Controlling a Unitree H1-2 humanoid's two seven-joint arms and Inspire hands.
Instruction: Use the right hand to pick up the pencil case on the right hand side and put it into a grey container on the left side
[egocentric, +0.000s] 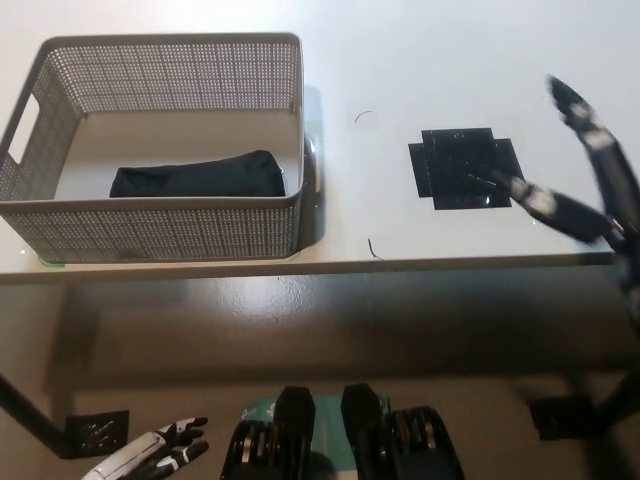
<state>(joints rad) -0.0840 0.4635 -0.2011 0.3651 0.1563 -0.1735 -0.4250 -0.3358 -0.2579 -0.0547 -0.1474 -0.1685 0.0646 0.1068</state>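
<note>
Spanning the upper part of the head view, the white table (450, 60) carried no writing or label that could be read. On its left side stood the grey container (160, 235), a perforated basket with a handle slot in its left wall. The pencil case (197, 178), a dark soft pouch, lay flat inside it on the basket floor, toward the front wall. A black square patch (465, 166) sat on the table to the right of the basket. The right hand (585, 170) hung blurred at the far right edge, beyond that patch and well apart from the pencil case, its fingers spread wide and holding nothing. The left hand (155, 458) rested low at the lower left, below the table edge, fingers apart and empty.
</note>
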